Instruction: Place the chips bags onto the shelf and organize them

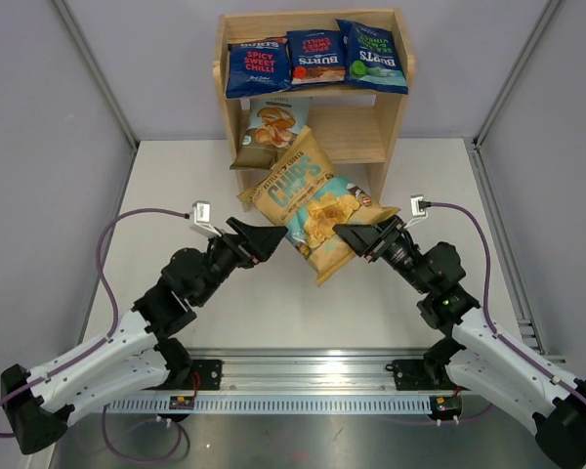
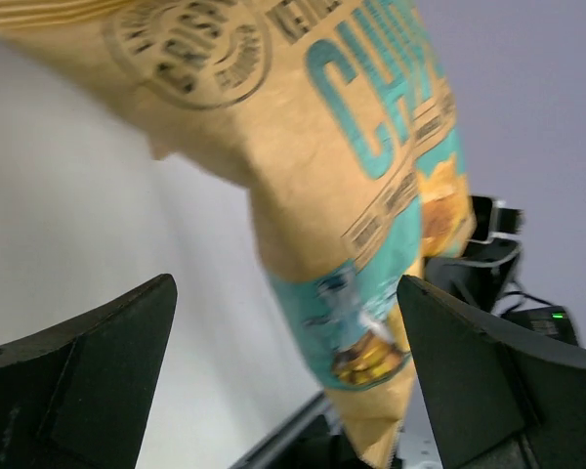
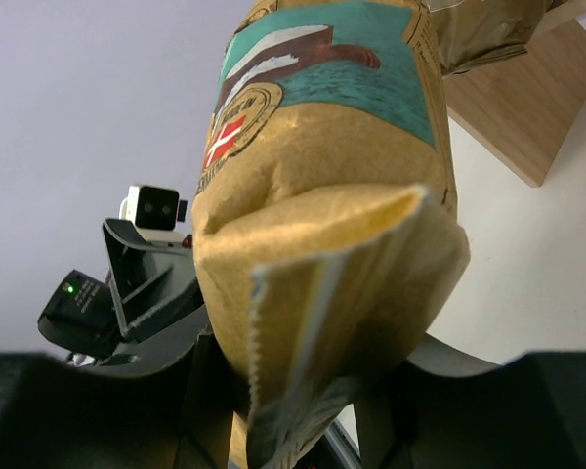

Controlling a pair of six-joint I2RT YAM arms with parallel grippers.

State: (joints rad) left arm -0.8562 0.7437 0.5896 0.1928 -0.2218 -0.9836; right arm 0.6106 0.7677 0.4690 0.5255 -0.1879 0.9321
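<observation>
The yellow/teal chips bag [image 1: 308, 200] hangs tilted in the air in front of the shelf [image 1: 356, 132]. My right gripper [image 1: 350, 234] is shut on its crimped end [image 3: 322, 293]. My left gripper [image 1: 276, 240] is open, and the bag's lower corner [image 2: 371, 332] hangs between its spread fingers [image 2: 107, 362] without touching them. Three dark blue Burts bags lie on the top tier: two red-lettered [image 1: 258, 66] [image 1: 315, 56] and one green-marked [image 1: 373, 57]. The pale Cassava bag [image 1: 269, 127] leans at the left of the lower tier.
The right half of the lower tier [image 1: 347, 137] is bare wood. Grey walls with metal corner posts close in the white table [image 1: 176, 195]. An aluminium rail [image 1: 303, 376] with both arm bases runs along the near edge.
</observation>
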